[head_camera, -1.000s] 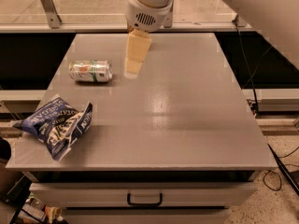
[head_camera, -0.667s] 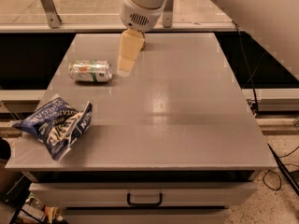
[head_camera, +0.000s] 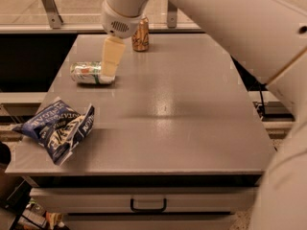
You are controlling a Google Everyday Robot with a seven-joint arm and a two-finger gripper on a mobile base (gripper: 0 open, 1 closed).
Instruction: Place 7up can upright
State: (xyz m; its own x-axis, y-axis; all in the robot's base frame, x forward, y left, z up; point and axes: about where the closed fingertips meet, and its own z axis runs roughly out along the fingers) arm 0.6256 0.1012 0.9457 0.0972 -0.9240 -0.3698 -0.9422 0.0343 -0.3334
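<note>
The 7up can (head_camera: 88, 73) lies on its side on the grey table (head_camera: 192, 128), at the back left, its silvery body showing a green band and red marks. My gripper (head_camera: 110, 70) hangs down from the white arm and its tip is at the can's right end, over it or touching it; I cannot tell which.
A brown-gold can (head_camera: 140, 35) stands upright at the table's far edge, just right of the gripper. A blue crumpled chip bag (head_camera: 57, 128) lies at the front left corner. A drawer with a black handle (head_camera: 148, 206) sits under the table front. A railing runs behind the table.
The gripper has moved left and down, from the table's back middle to the right end of the lying can. The brown-gold can behind it has come into view.
</note>
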